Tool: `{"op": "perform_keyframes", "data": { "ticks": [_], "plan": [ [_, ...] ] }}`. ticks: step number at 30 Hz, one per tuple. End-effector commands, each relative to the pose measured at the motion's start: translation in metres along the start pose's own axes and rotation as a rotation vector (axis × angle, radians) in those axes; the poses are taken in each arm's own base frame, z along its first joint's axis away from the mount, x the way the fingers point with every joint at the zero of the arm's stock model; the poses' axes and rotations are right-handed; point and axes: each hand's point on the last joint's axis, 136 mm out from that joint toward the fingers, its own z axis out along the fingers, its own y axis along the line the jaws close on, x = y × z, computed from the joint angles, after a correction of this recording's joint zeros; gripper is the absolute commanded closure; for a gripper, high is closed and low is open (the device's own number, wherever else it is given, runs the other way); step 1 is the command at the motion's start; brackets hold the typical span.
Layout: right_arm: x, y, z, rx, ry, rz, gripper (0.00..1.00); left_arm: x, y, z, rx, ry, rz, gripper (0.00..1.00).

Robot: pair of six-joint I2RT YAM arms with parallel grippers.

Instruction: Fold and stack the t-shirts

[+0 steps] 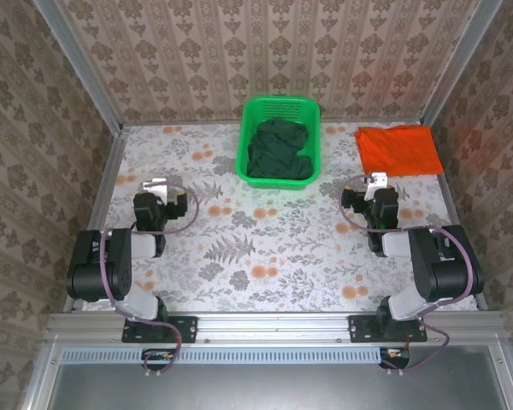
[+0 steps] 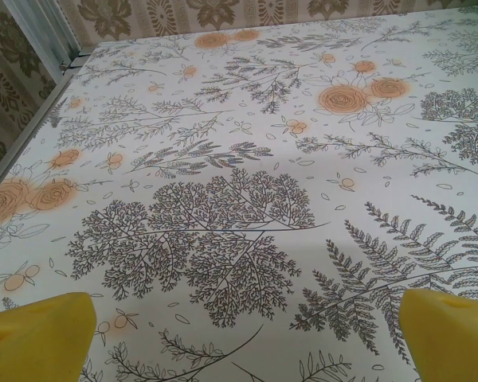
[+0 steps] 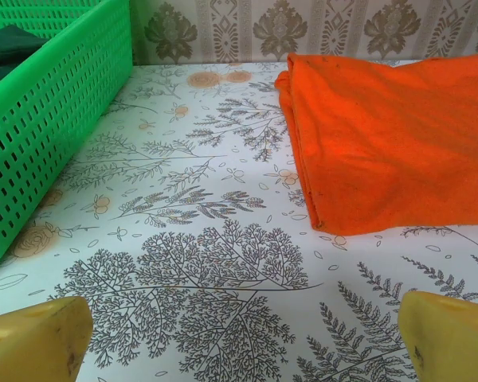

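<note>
Holding nothing yet, left jaws and right jaws both spread wide over the desk. Best to reach into the green basket at the far middle, pinch the crumpled dark green t-shirt high and lift clear before spreading flat. Then fold and stack on the folded orange t-shirt lying far right.

In the right wrist view the orange t-shirt runs off the right edge, the basket off the left, and its wall hides most of the dark green t-shirt.
</note>
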Motion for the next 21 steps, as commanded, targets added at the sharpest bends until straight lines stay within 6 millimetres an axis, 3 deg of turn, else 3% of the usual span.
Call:
{"op": "perform_keyframes", "data": {
  "ticks": [1, 21],
  "plan": [
    [0.0009, 0.0036, -0.0004, -0.015, 0.007, -0.008, 0.01, -0.0080, -0.0006, 0.0006, 0.012, -0.022, 0.011, 0.00],
    [0.0009, 0.0011, -0.0002, -0.007, 0.006, 0.002, 0.01, -0.0086, -0.0008, 0.0004, 0.006, -0.024, 0.013, 0.00]
  ]
}}
